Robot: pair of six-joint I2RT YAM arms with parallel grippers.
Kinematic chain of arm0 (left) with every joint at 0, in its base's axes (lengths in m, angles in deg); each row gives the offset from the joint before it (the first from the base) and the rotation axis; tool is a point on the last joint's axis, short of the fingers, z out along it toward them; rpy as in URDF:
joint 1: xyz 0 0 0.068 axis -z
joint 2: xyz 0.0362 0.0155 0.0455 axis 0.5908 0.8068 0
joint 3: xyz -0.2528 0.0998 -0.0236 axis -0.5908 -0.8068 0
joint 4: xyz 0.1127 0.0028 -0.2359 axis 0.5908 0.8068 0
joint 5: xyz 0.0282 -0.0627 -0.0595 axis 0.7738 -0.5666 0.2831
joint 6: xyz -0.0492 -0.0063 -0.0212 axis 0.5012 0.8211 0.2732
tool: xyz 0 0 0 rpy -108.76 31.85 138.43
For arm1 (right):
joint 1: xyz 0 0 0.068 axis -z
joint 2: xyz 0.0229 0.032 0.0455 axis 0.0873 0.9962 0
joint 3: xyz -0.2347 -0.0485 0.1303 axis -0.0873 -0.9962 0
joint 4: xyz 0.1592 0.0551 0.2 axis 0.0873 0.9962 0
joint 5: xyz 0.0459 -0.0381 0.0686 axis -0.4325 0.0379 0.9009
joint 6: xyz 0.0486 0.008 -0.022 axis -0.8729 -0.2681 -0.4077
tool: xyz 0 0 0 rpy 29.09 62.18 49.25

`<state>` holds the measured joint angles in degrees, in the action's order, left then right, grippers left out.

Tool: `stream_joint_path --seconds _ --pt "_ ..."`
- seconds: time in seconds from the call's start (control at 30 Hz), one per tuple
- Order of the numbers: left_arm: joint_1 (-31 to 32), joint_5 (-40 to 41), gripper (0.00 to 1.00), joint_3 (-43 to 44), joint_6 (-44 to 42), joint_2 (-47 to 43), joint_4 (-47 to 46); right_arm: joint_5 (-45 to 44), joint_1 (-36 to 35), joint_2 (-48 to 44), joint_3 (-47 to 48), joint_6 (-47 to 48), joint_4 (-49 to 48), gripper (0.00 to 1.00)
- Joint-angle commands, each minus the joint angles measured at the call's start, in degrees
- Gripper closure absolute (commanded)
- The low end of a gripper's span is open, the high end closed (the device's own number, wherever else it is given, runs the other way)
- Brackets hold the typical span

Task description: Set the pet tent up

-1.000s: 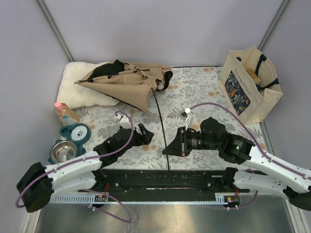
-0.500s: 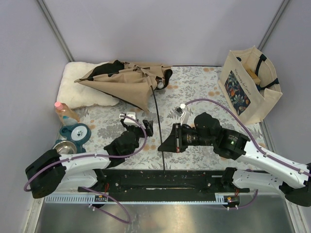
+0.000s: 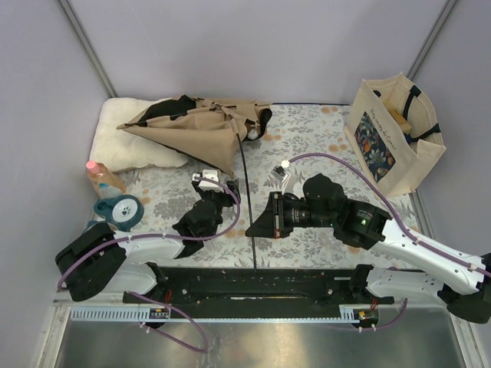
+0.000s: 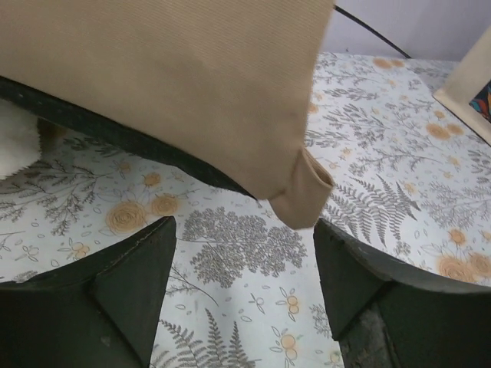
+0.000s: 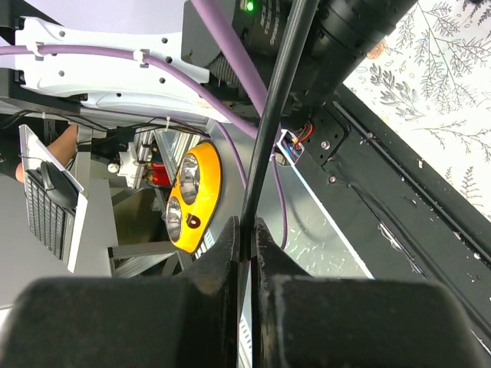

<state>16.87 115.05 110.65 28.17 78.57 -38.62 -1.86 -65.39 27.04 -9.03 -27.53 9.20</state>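
The tan canvas of the pet tent (image 4: pixel 153 77) fills the view from 10 to 1 o'clock, one sleeved corner hanging at centre over the floral table cover (image 4: pixel 383 176). The left gripper (image 4: pixel 244 245) shows dark fingers spread at 7 and 5 o'clock. A white cushion (image 4: pixel 15 146) peeks in at 9.

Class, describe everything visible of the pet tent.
The pet tent lies collapsed at the far left, crumpled tan canvas with dark lining, partly resting on the white cushion. A thin black pole runs from it toward the near edge, clamped in the right gripper. The open left gripper faces its corner sleeve.
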Motion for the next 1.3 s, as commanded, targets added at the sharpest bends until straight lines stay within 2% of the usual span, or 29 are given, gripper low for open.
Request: stream_joint_path --seconds 0.0,0.1,0.37,0.4,0.5,0.8,0.83,0.93,1.07,1.17,1.27 --pt "-2.63 -3.63 0.27 2.37 -0.32 0.64 -6.13 -1.61 0.00 -0.02 2.19 1.04 -5.63 1.00" --pt "-4.29 -6.09 0.34 3.25 0.55 1.34 -4.56 -1.87 0.00 0.33 2.37 0.77 -5.80 1.00" --pt "-6.67 -9.52 0.78 4.30 2.93 0.29 -2.18 -2.22 0.00 0.69 1.93 -0.02 -6.86 1.00" --pt "-6.76 -9.87 0.80 4.30 2.84 0.38 -2.18 -2.40 0.00 0.77 1.84 -0.02 -6.86 1.00" --pt "-6.76 -10.49 1.00 4.66 2.40 0.03 -1.48 -3.10 0.00 0.60 1.40 -0.11 -7.03 1.00" --pt "-6.76 -13.82 1.00 2.46 3.11 -3.22 -0.86 -3.37 0.00 1.21 0.26 -0.37 -7.74 1.00" --pt "-6.85 -14.44 0.97 2.55 3.11 -3.05 -0.60 -3.36 0.00 1.21 0.17 -0.46 -8.00 1.00" --pt "-6.76 -16.55 0.77 3.07 2.49 -1.74 -0.33 -3.45 0.00 1.12 0.17 -0.55 -8.09 1.00" --pt "-6.76 -17.43 0.66 5.27 2.05 0.99 1.16 -3.72 0.09 1.21 0.17 -0.63 -8.18 1.00" --pt "-6.76 -16.82 0.66 6.67 1.79 3.19 1.34 -3.63 0.00 1.30 0.17 -0.55 -8.18 1.00" --pt "-6.85 -15.33 0.71 7.38 1.35 4.42 1.08 -3.72 0.00 1.30 0.17 -0.55 -8.09 1.00"
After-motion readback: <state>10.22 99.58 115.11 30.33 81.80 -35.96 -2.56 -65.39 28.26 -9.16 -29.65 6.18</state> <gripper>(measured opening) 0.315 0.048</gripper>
